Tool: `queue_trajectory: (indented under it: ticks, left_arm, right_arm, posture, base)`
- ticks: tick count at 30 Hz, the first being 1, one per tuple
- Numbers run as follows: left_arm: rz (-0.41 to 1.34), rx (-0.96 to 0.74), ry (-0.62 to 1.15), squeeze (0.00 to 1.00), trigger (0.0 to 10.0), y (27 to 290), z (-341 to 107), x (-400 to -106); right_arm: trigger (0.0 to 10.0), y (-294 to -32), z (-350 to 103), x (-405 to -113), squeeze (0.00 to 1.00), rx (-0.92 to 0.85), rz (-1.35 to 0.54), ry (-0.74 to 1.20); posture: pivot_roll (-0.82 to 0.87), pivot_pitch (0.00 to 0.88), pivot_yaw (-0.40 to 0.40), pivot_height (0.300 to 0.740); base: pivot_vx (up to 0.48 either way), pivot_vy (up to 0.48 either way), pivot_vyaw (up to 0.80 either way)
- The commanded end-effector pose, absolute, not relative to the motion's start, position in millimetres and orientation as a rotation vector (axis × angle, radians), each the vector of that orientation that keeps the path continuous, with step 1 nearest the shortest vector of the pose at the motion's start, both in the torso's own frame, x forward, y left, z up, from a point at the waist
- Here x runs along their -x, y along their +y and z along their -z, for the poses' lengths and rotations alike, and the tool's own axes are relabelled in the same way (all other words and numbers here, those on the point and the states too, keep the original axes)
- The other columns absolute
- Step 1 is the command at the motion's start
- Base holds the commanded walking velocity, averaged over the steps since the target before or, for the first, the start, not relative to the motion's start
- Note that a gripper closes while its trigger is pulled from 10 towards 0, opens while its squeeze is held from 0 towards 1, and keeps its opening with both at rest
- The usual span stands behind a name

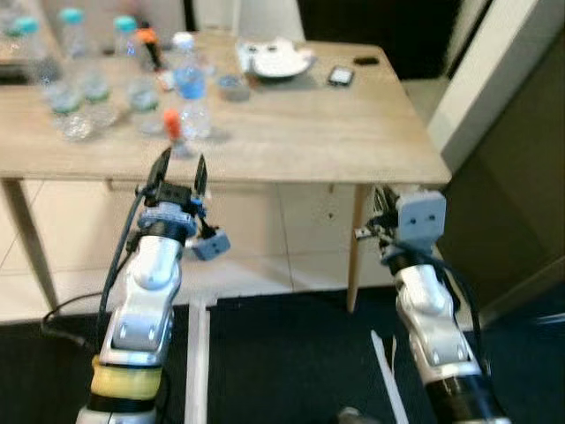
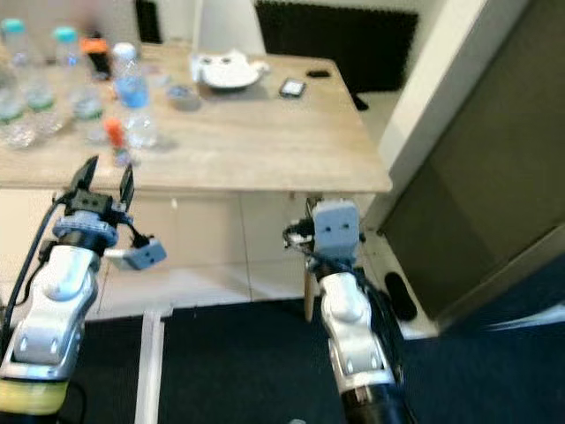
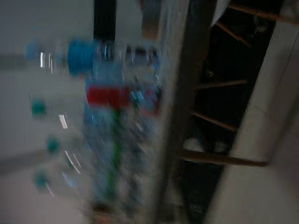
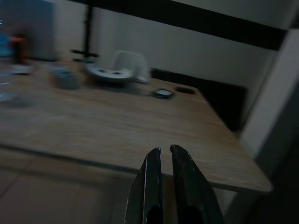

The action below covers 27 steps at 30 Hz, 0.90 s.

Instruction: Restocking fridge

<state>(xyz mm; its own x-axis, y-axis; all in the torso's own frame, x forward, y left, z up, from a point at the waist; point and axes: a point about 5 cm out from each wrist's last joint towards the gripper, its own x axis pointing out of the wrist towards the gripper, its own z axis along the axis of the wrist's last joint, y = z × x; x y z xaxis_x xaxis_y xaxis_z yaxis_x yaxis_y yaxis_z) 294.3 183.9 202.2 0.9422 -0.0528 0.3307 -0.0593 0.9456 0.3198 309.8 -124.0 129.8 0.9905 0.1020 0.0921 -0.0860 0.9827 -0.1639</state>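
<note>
Several clear water bottles [image 1: 81,79] with teal caps stand at the back left of a wooden table [image 1: 300,132]. A bottle with a blue label [image 1: 187,84] stands nearer, beside a small orange-capped bottle [image 1: 173,124]. My left gripper [image 1: 181,168] is raised in front of the table's near edge, just below these bottles, its fingers open and holding nothing. The left wrist view is blurred; the blue-labelled bottle [image 3: 81,57] and the small orange-capped one can be made out. My right gripper [image 4: 165,154] is held low by the table's right front corner, its fingers shut and holding nothing.
A white dish [image 1: 275,60], a small grey cup [image 1: 234,86] and a black phone [image 1: 341,76] lie at the back of the table. A dark tall panel [image 1: 521,177] stands at the right. A table leg [image 1: 356,247] and a black floor mat [image 1: 291,353] are below.
</note>
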Motion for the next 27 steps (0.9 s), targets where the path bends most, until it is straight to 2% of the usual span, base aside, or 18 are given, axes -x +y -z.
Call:
queue_trajectory:
  ticks: [1,3,15,27]
  left_arm:
    - [0.04,-0.331,-0.354,0.0,10.0,173.6,-202.2,-294.1]
    - [0.042,-0.331,-0.354,0.0,10.0,173.0,-202.2,-294.0]
    - [0.052,-0.324,-0.349,0.0,10.0,168.2,-200.9,-293.3]
    - [0.052,-0.294,-0.327,0.0,10.0,162.6,-192.0,-288.2]
  right_arm:
    - [10.0,-134.5,-125.7,-308.2,0.0,0.159,-0.059,-0.076]
    - [10.0,-134.7,-125.9,-308.2,0.0,0.158,-0.059,-0.076]
    - [10.0,-132.4,-129.0,-308.8,0.0,0.165,-0.065,-0.092]
    - [10.0,-125.8,-130.4,-307.6,0.0,0.166,-0.107,-0.102]
  posture:
    - [0.01,0.055,-0.037,0.74]
    - [0.01,0.055,-0.037,0.74]
    - [0.01,0.057,-0.033,0.74]
    - [0.01,0.058,-0.036,0.74]
  base:
    - [0.398,0.0,-0.8]
    - [0.398,0.0,-0.8]
    - [0.356,0.0,0.0]
    - [0.0,0.0,0.0]
